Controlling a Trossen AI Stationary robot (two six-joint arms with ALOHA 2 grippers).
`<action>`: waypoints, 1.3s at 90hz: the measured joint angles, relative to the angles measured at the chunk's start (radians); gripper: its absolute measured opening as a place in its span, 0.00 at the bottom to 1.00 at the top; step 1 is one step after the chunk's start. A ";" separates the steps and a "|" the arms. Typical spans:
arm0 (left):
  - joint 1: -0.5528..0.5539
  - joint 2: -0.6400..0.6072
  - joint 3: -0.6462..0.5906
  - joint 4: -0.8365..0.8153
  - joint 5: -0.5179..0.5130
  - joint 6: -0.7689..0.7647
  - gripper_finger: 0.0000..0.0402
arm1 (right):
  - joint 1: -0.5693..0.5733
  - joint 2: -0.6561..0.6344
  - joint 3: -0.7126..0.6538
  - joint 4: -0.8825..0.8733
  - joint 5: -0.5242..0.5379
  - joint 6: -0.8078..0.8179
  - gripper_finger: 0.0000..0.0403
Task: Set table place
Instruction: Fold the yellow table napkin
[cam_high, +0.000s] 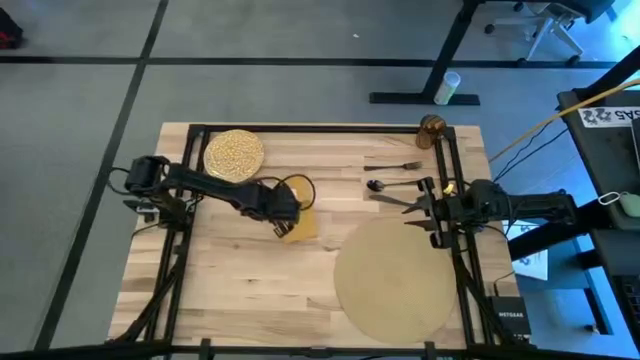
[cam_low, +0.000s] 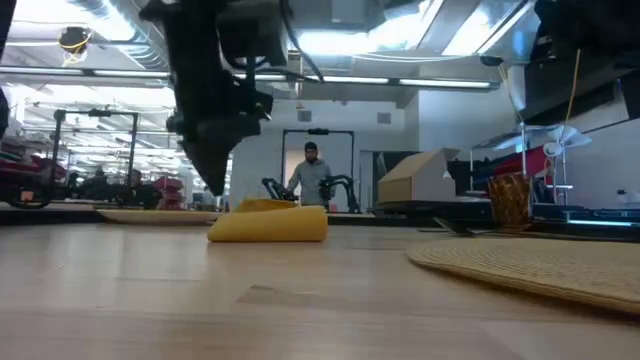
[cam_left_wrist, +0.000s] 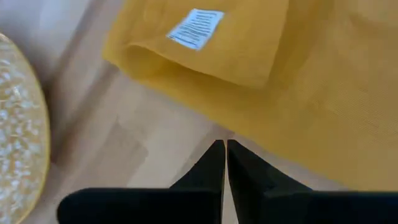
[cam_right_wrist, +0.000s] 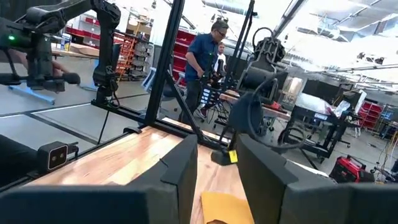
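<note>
The mustard-yellow napkin (cam_high: 299, 226) lies crumpled at the middle of the table (cam_high: 240, 290), one part folded over with a white label (cam_left_wrist: 196, 28) showing. My left gripper (cam_left_wrist: 224, 149) is shut, its tips low at the napkin's near-left edge. The speckled plate (cam_high: 233, 154) lies at the far left. The round tan placemat (cam_high: 394, 279) lies at the near right. Fork (cam_high: 399, 166), spoon (cam_high: 384, 185) and knife (cam_high: 392, 198) lie beyond it, and the amber glass (cam_high: 432, 128) stands at the far right corner. My right gripper (cam_right_wrist: 217, 174) is open by the right rail, near the knife. My left gripper points down with shut fingers right at the napkin's edge (cam_left_wrist: 219, 130). I cannot tell whether the tips touch the cloth or stand just clear of it. The napkin lies bunched up on the table.
Black rails (cam_high: 455, 200) run along the table's left, far and right sides. Bare wood lies at the near left (cam_high: 230, 300). People stand among other robot stations in the room beyond the table (cam_low: 310, 175).
</note>
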 joint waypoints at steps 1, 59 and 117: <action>0.000 0.002 0.000 0.007 0.000 0.002 0.00 | 0.000 0.000 0.000 0.000 0.000 0.000 0.25; 0.162 0.008 0.000 0.162 -0.044 0.162 0.00 | 0.000 0.000 0.000 -0.002 0.000 0.000 0.25; 0.344 0.008 0.000 0.217 0.035 0.308 0.00 | 0.000 0.000 0.000 -0.002 0.000 0.003 0.25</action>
